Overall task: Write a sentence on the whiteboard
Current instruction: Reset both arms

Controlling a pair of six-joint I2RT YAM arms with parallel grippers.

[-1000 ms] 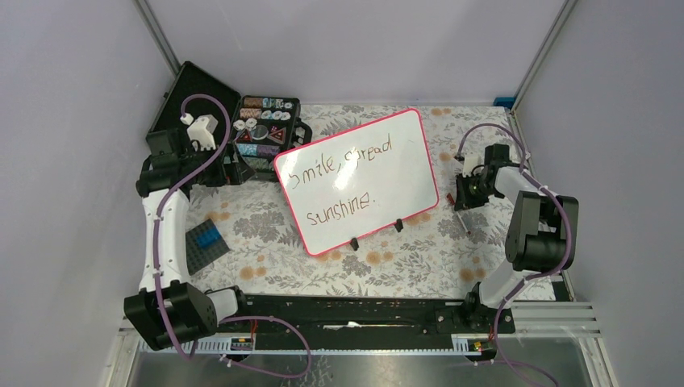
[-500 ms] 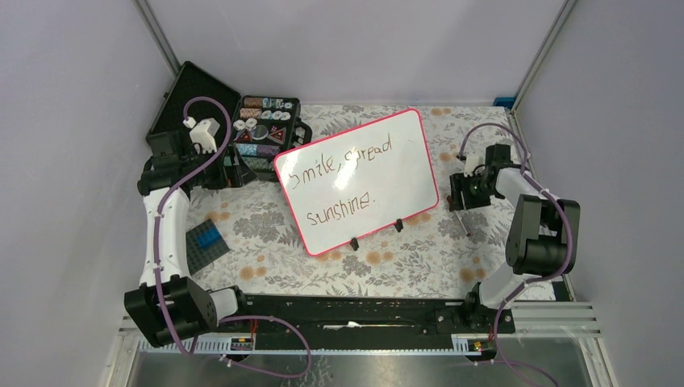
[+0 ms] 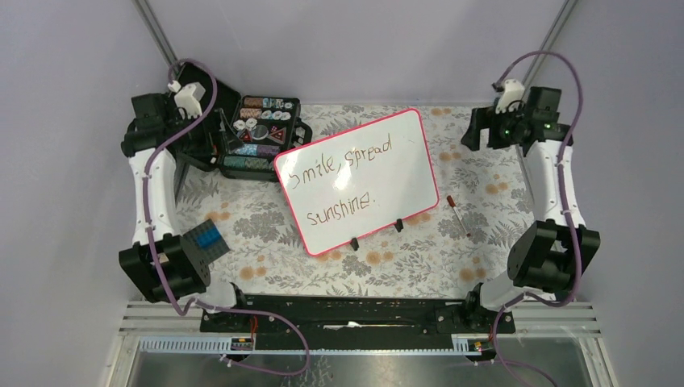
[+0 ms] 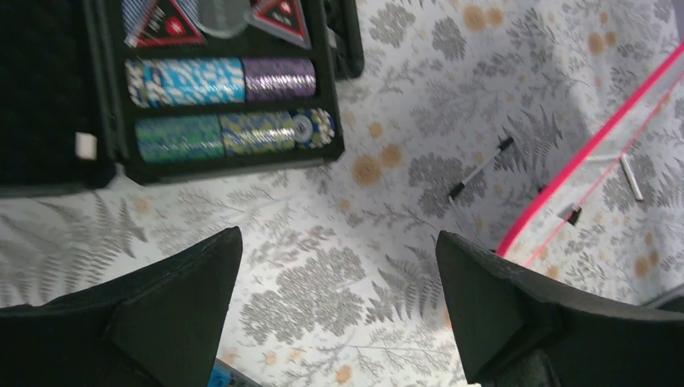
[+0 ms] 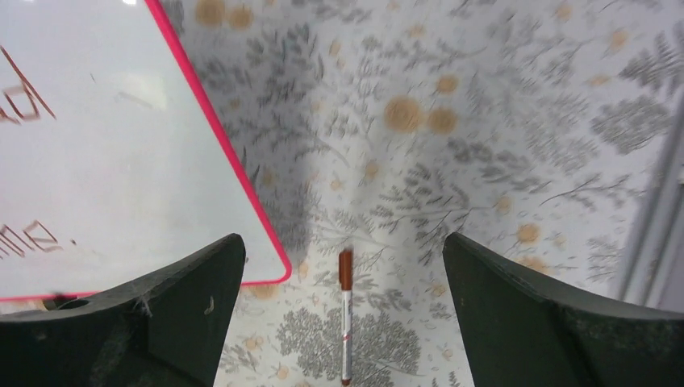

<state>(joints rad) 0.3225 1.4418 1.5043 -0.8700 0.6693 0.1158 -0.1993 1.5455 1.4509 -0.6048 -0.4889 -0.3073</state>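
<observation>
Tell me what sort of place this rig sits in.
Probably an enclosed lab test booth: plain panel walls on metal frame posts, a floral-covered table, and staged props like the whiteboard and poker chip case.

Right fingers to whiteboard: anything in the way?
Nothing visible. Only bare tablecloth lies between the open right fingers and the whiteboard. The marker lies flat off the board's right edge, apart from it.
</observation>
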